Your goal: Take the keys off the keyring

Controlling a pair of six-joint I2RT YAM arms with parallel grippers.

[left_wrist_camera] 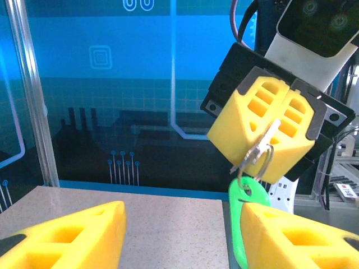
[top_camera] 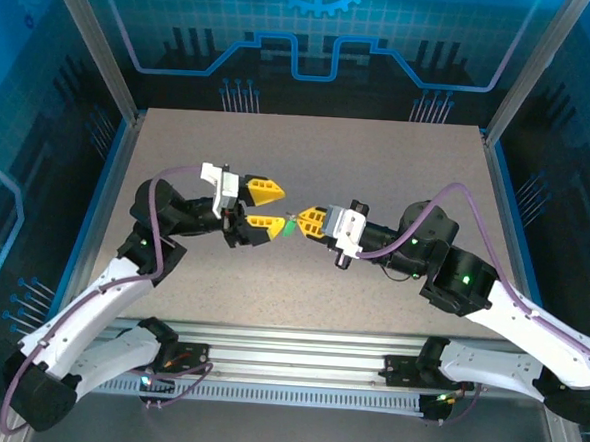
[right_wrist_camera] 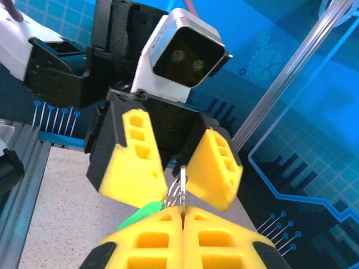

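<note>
The bunch hangs in mid-air above the table [top_camera: 378, 166], between the two grippers. The right gripper [top_camera: 313, 222] is clenched on the keys [left_wrist_camera: 257, 150], which stick out of the seam between its pads. The ring [left_wrist_camera: 270, 159] and the tag [left_wrist_camera: 242, 193] dangle below. The left gripper [top_camera: 268, 207] faces it with its jaws apart and nothing held. In the left wrist view the tag hangs just beside one of its fingers [left_wrist_camera: 297, 235].

The whole bunch looks light. The tag is probably the easiest thing to pinch, being broad and flat, but it swings freely and gives little control of the ring. The ring is likely springy and stiff, thin and slick, so a pad would tend to slip along it. The keys look rigid and flat, best taken across their faces near the head.

The table is speckled grey-pink and matte. The fingers are blocky yellow plastic with cut-out pockets. The tag is smooth green plastic, an elongated oval with a hole. The ring is a bright wire loop. The keys are small pale metal blades.
</note>
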